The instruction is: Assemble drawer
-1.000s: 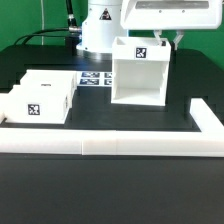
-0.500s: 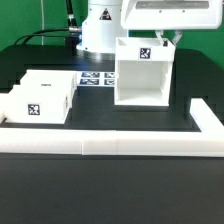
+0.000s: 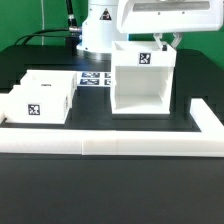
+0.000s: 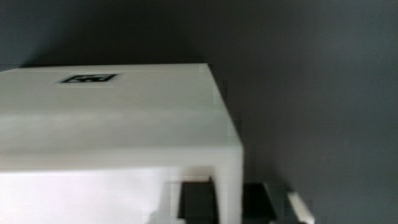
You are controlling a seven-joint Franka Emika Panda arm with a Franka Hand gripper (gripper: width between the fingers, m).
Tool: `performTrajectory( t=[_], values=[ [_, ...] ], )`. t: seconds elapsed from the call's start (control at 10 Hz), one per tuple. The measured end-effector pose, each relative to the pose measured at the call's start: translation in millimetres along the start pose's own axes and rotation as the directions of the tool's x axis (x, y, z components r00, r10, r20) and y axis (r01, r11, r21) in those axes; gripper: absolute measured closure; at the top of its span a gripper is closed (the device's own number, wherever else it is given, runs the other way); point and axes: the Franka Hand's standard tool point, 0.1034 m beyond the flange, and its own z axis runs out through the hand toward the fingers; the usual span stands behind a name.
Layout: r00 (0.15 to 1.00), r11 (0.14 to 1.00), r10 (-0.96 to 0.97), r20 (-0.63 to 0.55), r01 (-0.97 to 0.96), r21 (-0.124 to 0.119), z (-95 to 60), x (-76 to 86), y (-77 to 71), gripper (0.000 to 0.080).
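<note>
The drawer's tall white casing (image 3: 140, 85) stands on the black table right of centre, its open side facing forward and a square tag on its top front. My gripper (image 3: 165, 42) comes down from above and is shut on the casing's right wall near the top rear corner. In the wrist view the casing (image 4: 107, 110) fills the lower left of the frame, and my gripper (image 4: 228, 200) has a dark finger on each side of the thin white wall. The two tagged trays (image 3: 40, 97) sit together at the exterior view's left.
A long low white wall (image 3: 150, 148) runs along the front and turns back at the exterior view's right (image 3: 205, 118). The marker board (image 3: 95, 78) lies behind, between trays and casing. The robot base (image 3: 95, 35) stands at the back.
The casing, held in my gripper, has shifted slightly toward the front of the table and now looks larger and lower in the exterior view. The trays have not moved.
</note>
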Motion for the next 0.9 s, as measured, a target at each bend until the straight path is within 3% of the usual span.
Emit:
performTrajectory(
  t=[0.2,0.5,0.6,0.9],
  values=[
    [0.999,1.0,-0.017,-0.036,0.017,0.006,-1.5,41.3,12.0,0.0762],
    [0.996,1.0,-0.01,-0.089,0.011,0.01,-2.3,87.3,25.8,0.0762],
    [0.994,1.0,-0.007,-0.113,0.008,0.012,-3.2,97.6,26.6,0.0762],
    [0.994,1.0,0.016,-0.112,-0.015,0.015,-3.3,96.3,25.1,0.0762]
  ],
)
